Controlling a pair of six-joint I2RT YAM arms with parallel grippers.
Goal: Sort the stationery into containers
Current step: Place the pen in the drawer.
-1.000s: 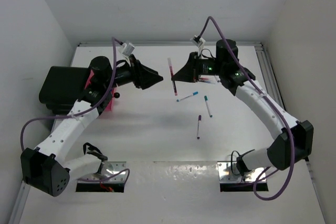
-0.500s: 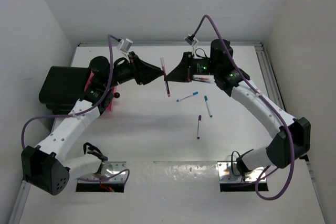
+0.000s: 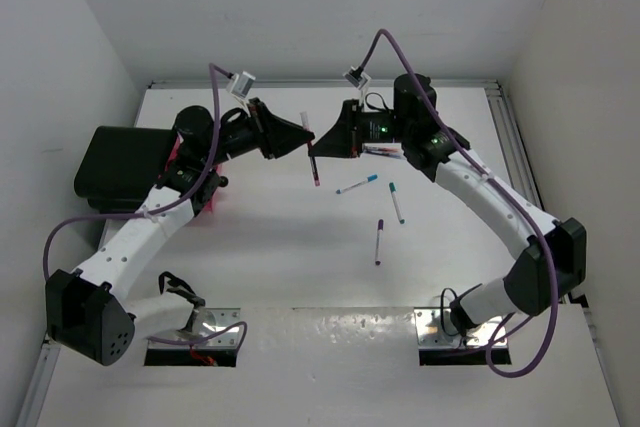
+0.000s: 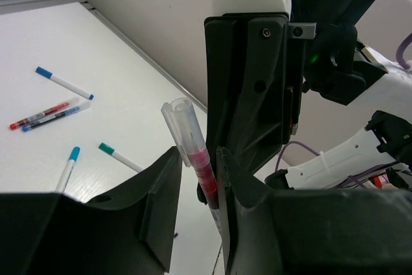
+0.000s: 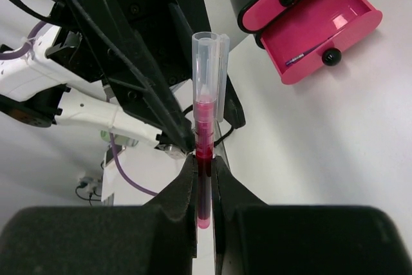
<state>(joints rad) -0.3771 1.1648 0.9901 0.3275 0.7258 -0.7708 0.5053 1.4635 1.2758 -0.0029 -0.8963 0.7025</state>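
**A:** Where is the thin red pen (image 3: 312, 159) with the clear plastic cap at this moment?

**B:** It is in the air above the white table (image 3: 300, 277), between the two arms and well apart from both containers. The right gripper (image 5: 203, 175) has its fingers pressed together on the lower part of the red pen, with the cap pointing away from it.

**A:** And what has changed?

**B:** One second ago the left gripper (image 4: 196, 156) was well apart from the pen. Now it has come up to it. In the left wrist view its two fingers stand on either side of the pen, partly open. A gap shows on one side, so I judge it has not clamped yet.

**A:** What does this mean for the sorting?

**B:** To me it looks like a handover. The small magenta-pink tray (image 5: 335, 14) and the large matte black box (image 3: 115, 162) are both on the left arm's side. The left gripper should close before the right one lets go, otherwise the pen may fall. Several loose white pens (image 3: 357, 184) lie on the table, not yet sorted.
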